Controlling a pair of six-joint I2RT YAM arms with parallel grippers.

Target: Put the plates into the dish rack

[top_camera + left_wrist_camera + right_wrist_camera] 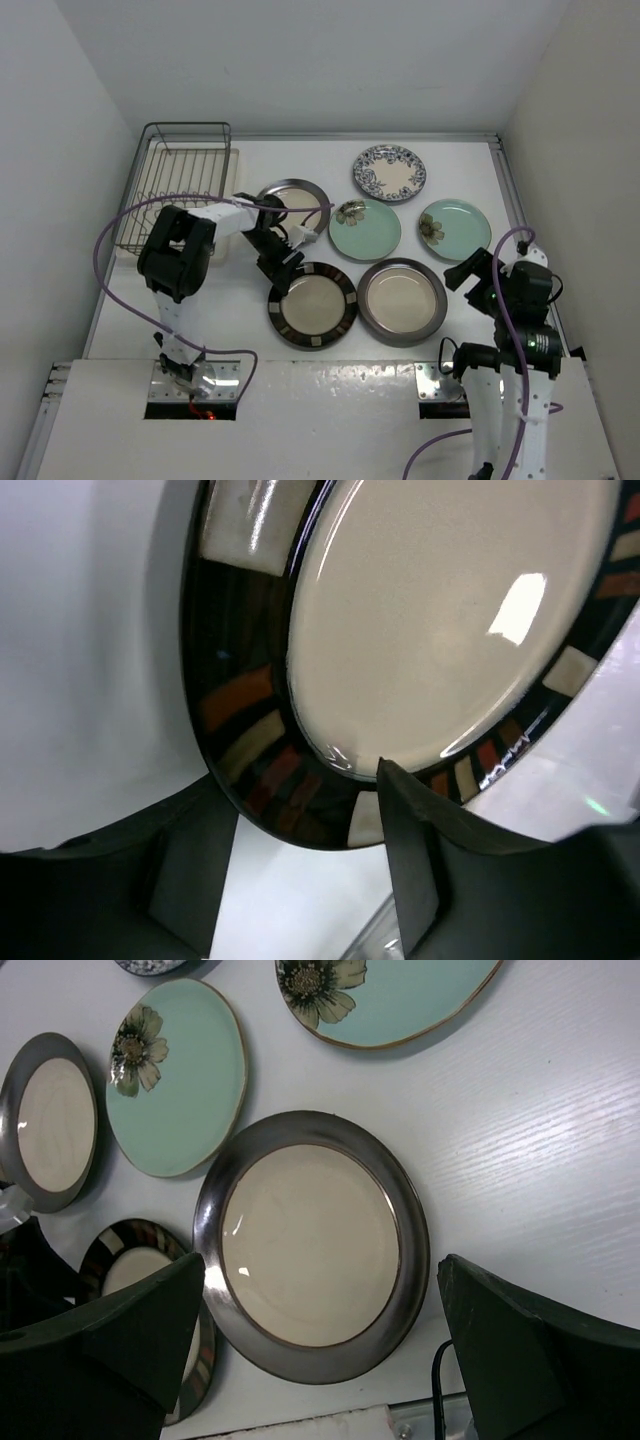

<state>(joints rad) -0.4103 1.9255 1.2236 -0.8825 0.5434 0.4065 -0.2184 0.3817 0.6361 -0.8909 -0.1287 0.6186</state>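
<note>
The striped-rim plate (313, 305) lies flat at the table's near middle. My left gripper (283, 265) is at its far-left edge, open, and in the left wrist view (300, 830) the jaws straddle the plate's dark striped rim (250, 730), one finger (410, 820) over the rim. A grey-rimmed plate (402, 300) lies to its right, just left of my open, empty right gripper (470, 270), which also shows in the right wrist view (320, 1310). Another grey-rimmed plate (293, 200), two mint plates (365, 228) (455, 230) and a blue-and-white plate (390, 172) lie behind. The dish rack (185, 180) stands at the far left with no plates in it.
White walls close in the table on the left, back and right. The left arm's body (180, 250) stands just in front of the rack, with its purple cable (110, 240) looping leftward. The right arm (520, 300) is near the right table edge.
</note>
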